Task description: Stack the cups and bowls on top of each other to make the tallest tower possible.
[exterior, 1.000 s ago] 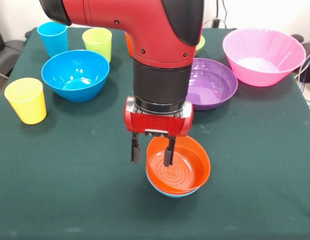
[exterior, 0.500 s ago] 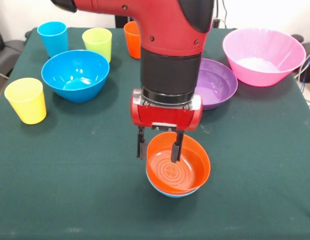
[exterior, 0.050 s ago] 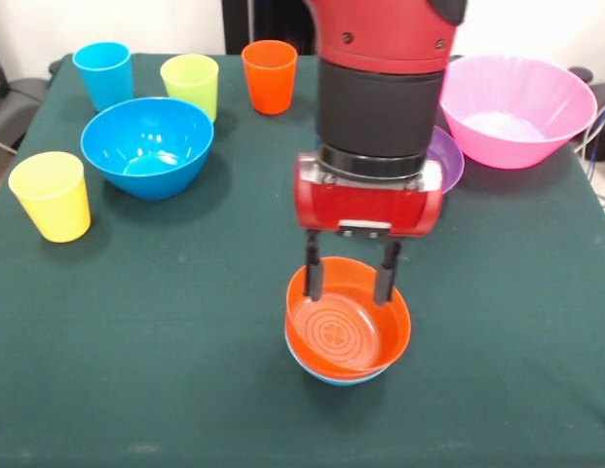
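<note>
The tower is an orange bowl (exterior, 0.050 s ago: 343, 336) nested in a light-blue bowl (exterior, 0.050 s ago: 326, 374) at the table's front middle. My gripper (exterior, 0.050 s ago: 348, 283) hangs open just above the orange bowl's far half, with nothing between its fingers (exterior, 0.050 s ago: 312, 278). A deep blue bowl (exterior, 0.050 s ago: 146, 146) sits at the left and a large pink bowl (exterior, 0.050 s ago: 514, 107) at the back right. The purple bowl (exterior, 0.050 s ago: 450, 158) is mostly hidden behind the arm. The blue cup (exterior, 0.050 s ago: 102, 73), lime green cup (exterior, 0.050 s ago: 190, 85) and orange cup (exterior, 0.050 s ago: 269, 76) stand along the back. A yellow cup (exterior, 0.050 s ago: 51, 195) stands at the left edge.
A dark green cloth (exterior, 0.050 s ago: 166, 341) covers the table. The red and black arm (exterior, 0.050 s ago: 380, 88) comes down over the middle and blocks what lies behind it.
The arm has swung to the right, carrying the open gripper from astride the orange bowl's left rim to over the bowl's far half. The orange cup now shows.
</note>
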